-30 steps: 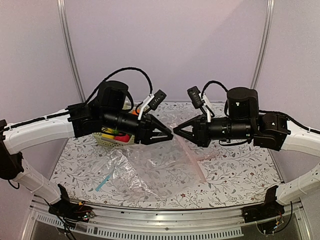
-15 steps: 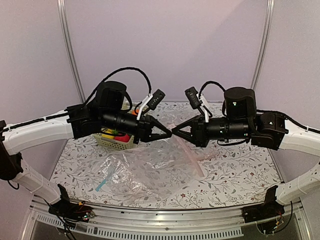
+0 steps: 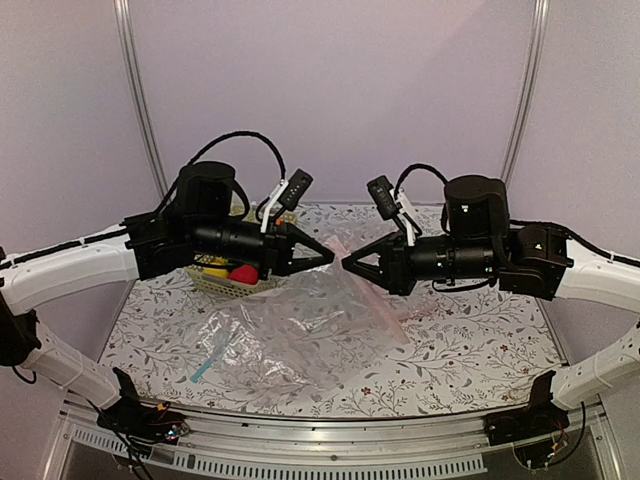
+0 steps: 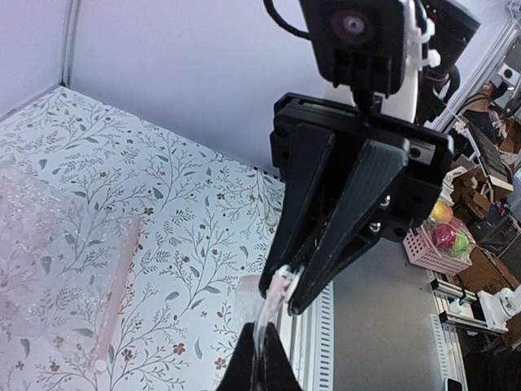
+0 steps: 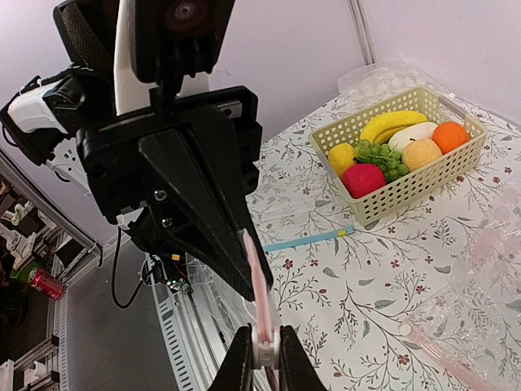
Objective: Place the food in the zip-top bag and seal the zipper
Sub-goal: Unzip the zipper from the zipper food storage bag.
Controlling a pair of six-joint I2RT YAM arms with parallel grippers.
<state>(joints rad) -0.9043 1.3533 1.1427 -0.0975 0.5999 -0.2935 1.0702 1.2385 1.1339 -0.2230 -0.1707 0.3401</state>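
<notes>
The zip-top bag (image 3: 305, 325) hangs crinkled above the table, lifted by its mouth between my two grippers. My left gripper (image 3: 328, 256) is shut on the pale pink zipper (image 5: 256, 273), seen at its own tips (image 4: 260, 336) in the left wrist view. Facing it tip to tip, my right gripper (image 3: 347, 265) is shut on the zipper's white slider (image 5: 263, 349). The food lies in the pale green basket (image 5: 411, 194): a banana (image 5: 392, 124), an orange (image 5: 450, 136), a red apple (image 5: 364, 179), a lemon (image 5: 342, 155) and greens (image 5: 378, 152).
The basket (image 3: 212, 283) stands at the back left, under my left arm. A flat clear bag with a blue strip (image 3: 208, 362) lies front left on the flowered tablecloth (image 3: 480, 350). The table's metal rail (image 3: 330, 435) runs along the near edge.
My left gripper has shut on the pink zipper and drawn back a little to the left. The bag's mouth has risen and the bag bulges more.
</notes>
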